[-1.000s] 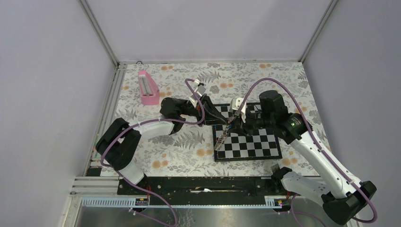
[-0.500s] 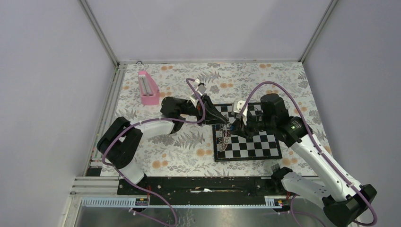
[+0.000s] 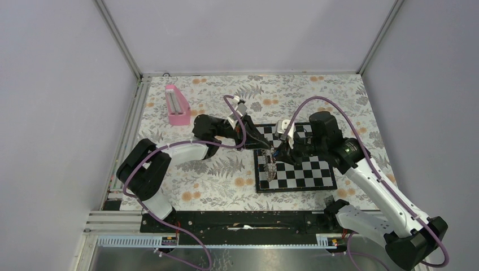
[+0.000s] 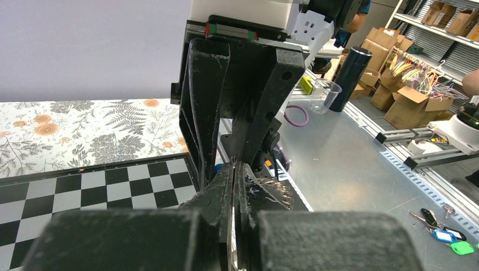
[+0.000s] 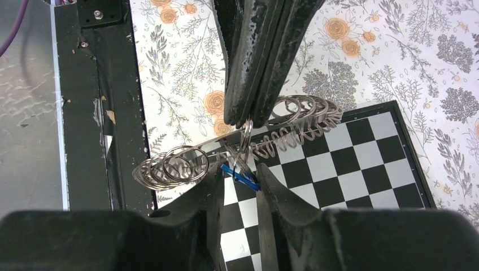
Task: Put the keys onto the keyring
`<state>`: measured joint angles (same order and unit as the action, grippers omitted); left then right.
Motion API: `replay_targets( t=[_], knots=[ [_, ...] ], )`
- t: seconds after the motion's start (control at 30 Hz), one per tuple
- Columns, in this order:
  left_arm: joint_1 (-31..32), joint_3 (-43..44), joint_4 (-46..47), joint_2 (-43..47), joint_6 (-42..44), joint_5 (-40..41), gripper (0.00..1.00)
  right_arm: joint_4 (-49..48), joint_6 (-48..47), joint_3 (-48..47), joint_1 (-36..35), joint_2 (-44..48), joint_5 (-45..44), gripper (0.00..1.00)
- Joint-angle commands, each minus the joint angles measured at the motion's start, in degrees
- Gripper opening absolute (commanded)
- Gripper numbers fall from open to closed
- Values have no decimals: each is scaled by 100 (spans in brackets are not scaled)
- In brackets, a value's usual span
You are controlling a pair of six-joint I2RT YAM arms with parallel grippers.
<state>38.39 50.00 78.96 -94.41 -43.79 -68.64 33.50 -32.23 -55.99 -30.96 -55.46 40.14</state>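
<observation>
The keyring [image 5: 295, 121] is a long loop of many small silver rings and hangs over the chessboard's left edge, also seen as the keyring [image 3: 271, 167] from above. My left gripper [image 5: 246, 119] comes in level from the left and is shut on one of its rings; in its own view the left gripper [image 4: 234, 167] shows pads pressed together. The blue key [image 5: 240, 176] lies slanted between the fingertips of my right gripper [image 5: 240, 176], which is shut on it right below the left gripper's tips. A ring crosses the key's head. Both grippers meet tip to tip, left gripper [image 3: 268, 147] and right gripper [image 3: 277, 152].
A black-and-white chessboard [image 3: 305, 174] lies on the flowered tablecloth under the right arm. A pink box [image 3: 177, 105] stands at the back left. The black base rail [image 5: 93, 107] runs along the near table edge. Purple cables arc over both arms.
The right gripper with the key has hardly moved. The keyring, earlier hanging stretched out on a slant, now hangs straight down over the chessboard.
</observation>
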Motion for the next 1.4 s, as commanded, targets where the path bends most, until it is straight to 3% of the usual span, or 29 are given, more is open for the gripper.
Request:
replay_targets(
  t=[0.0,0.43,1.0,1.37],
  knots=[
    [-51,53,64,26,216,12,0,37,98,-254,55,-75,-8,0],
    [-51,145,-1190,231,925,228,0,482,-90,-731,46,-261,-444,0],
    [-60,264,-1375,341,948,77,0,888,-743,-817,4,-291,-1664,0],
    [-69,289,-1068,353,666,141,0,779,-608,-654,-100,-342,-1366,0]
  ],
)
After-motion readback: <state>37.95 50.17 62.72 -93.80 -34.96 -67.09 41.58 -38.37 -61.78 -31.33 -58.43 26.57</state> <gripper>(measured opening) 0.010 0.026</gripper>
